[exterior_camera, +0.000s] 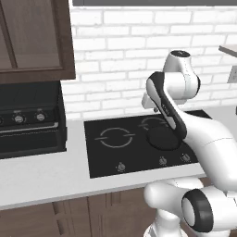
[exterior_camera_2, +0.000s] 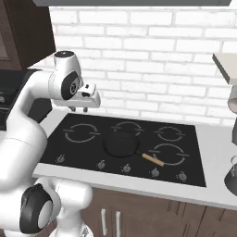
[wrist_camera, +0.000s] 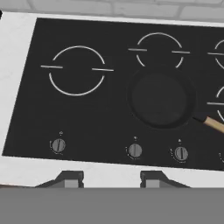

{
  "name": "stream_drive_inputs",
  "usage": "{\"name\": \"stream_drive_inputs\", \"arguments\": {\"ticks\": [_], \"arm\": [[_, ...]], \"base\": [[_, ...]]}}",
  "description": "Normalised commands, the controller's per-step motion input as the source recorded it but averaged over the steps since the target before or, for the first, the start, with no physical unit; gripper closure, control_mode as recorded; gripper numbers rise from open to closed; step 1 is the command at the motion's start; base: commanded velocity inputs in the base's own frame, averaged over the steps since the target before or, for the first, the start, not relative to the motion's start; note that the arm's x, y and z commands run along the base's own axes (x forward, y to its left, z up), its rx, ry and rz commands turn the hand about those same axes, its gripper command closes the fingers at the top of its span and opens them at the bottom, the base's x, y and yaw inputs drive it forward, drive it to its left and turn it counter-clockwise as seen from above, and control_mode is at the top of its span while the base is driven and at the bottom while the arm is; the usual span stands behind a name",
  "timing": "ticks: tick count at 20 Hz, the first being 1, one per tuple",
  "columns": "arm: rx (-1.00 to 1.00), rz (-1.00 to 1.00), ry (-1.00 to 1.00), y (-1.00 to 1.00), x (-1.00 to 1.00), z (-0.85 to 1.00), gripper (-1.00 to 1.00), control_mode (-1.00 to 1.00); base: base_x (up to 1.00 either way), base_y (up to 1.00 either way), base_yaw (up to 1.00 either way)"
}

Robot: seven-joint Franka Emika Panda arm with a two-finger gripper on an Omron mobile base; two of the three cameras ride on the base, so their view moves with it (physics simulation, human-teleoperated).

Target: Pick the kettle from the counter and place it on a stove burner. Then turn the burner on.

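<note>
A grey rounded metal body, apparently the kettle, stands on the pale counter at the far right, cut off by the frame edge. On the black cooktop, the large ring burner lies at the left with nothing on it. My gripper hovers near the cooktop's front edge, left of the middle, far from the kettle. It is open, and its fingers hold nothing.
A dark pan with a wooden handle sits mid-cooktop. Knobs line the front edge. A second large ring lies front right. A black appliance stands left under a cabinet.
</note>
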Motion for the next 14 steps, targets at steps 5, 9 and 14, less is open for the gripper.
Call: {"name": "stream_drive_inputs", "arguments": {"ticks": [5,9,14], "arm": [[0.02,-0.03,-0.01,-0.11,-0.39,0.0,-1.0,-1.0],[0.04,-0.1,0.0,-0.23,-0.64,0.0,-1.0,-1.0],[0.02,-0.11,0.0,-0.32,-0.6,0.0,-1.0,-1.0]], "base": [[0.0,0.0,0.0],[0.0,0.0,0.0],[0.0,0.0,0.0]]}}
